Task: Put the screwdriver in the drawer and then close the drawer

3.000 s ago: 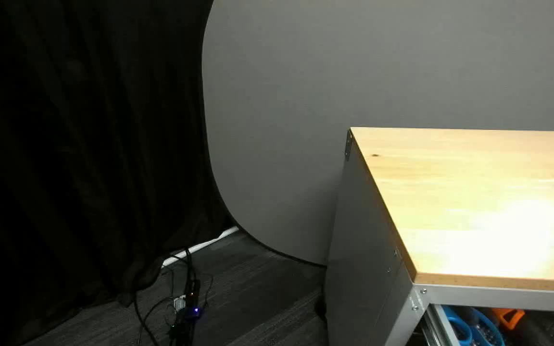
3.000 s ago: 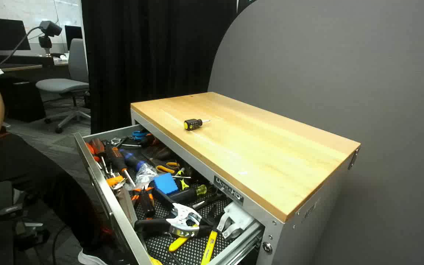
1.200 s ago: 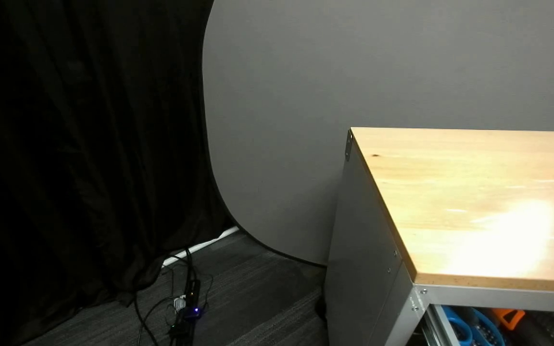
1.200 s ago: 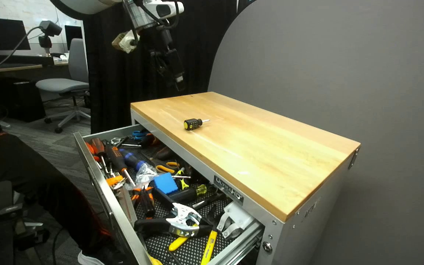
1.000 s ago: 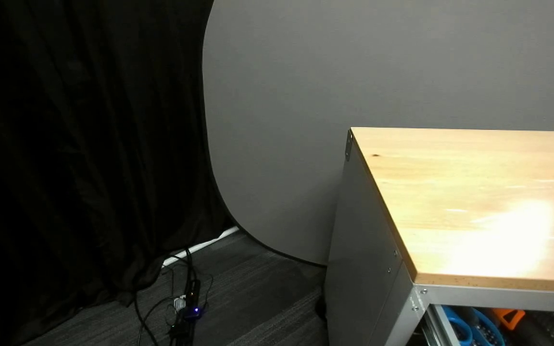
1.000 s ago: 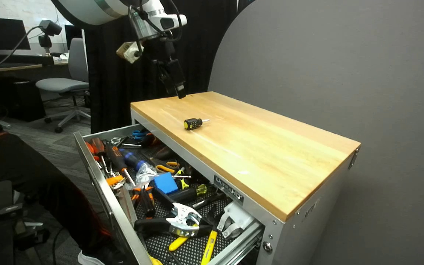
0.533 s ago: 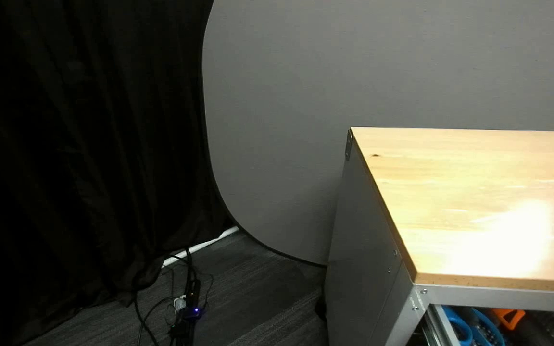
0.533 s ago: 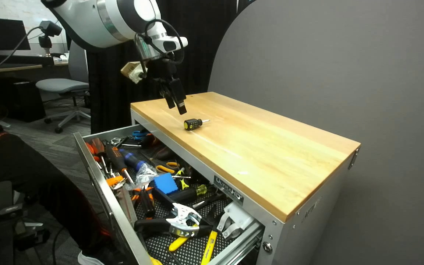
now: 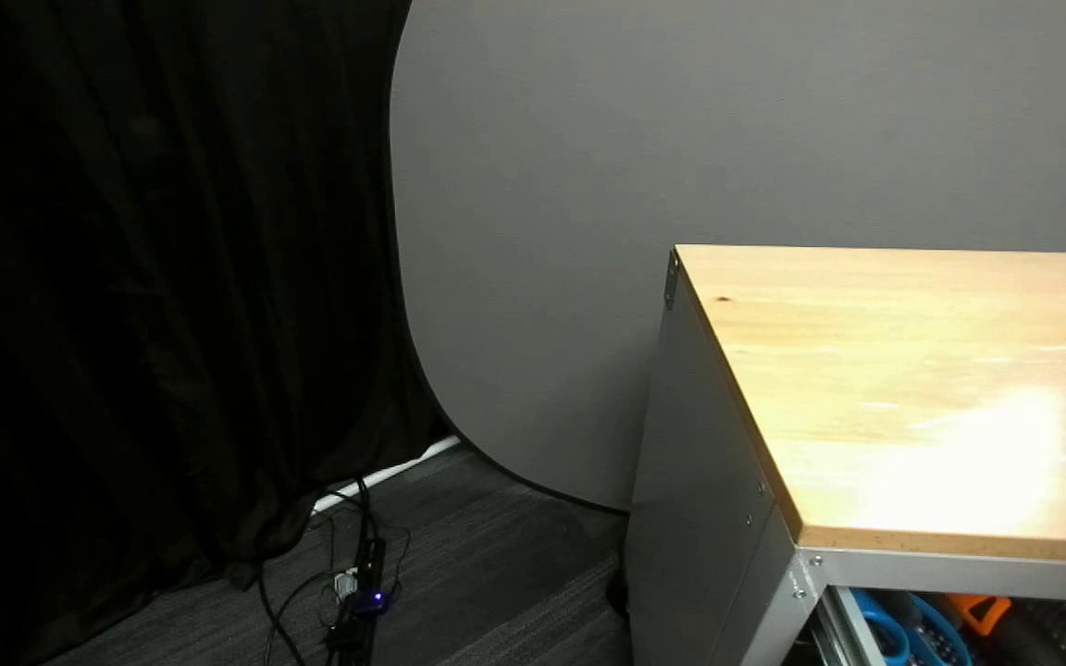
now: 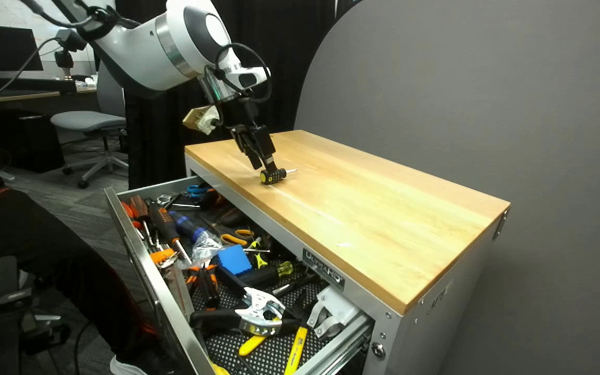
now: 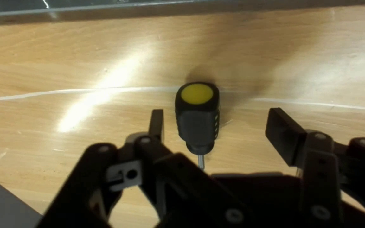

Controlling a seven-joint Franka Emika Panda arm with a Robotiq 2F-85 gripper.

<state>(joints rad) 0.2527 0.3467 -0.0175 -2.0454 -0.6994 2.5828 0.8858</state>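
A: Screwdriver (image 11: pixel 197 120), position?

B: Lying on its side on the wooden top (image 10: pixel 373 224). Wrist view: centre of frame, yellow end cap towards the top, shank towards the bottom. In an exterior view: just left of centre.

A: Jaws?

B: Released, spread wide. Gripper (image 11: pixel 219 129) straddles the black handle, wood visible in the gap on each side. Finger at frame left is near the handle; finger at frame right stands farther off. In an exterior view the fingers overlap the handle, so I cannot fairly say from there how high the tips are over the wood.

A: Drawer (image 10: pixel 152 276)?

B: Pulled out, lower left of the frame in an exterior view. Contents: blue block (image 10: pixel 234 259) near the middle, clamp (image 10: pixel 262 312) with black grips below it, yellow-handled tool (image 10: pixel 296 350) at the bottom edge.

A: Farther out?

B: Robot arm (image 10: pixel 149 57) enters at upper left and slants down to the gripper. Person (image 10: pixel 45 239) cropped by the left edge: forearm, dark trousers, white shoe. Grey chair (image 10: pixel 86 120) at upper left. In an exterior view, black curtain (image 9: pixel 172 277) fills the left, grey panel (image 9: pixel 727 139) beside it; cluster of cables (image 9: pixel 368 564) lower left, on the dark floor (image 9: pixel 496 573).
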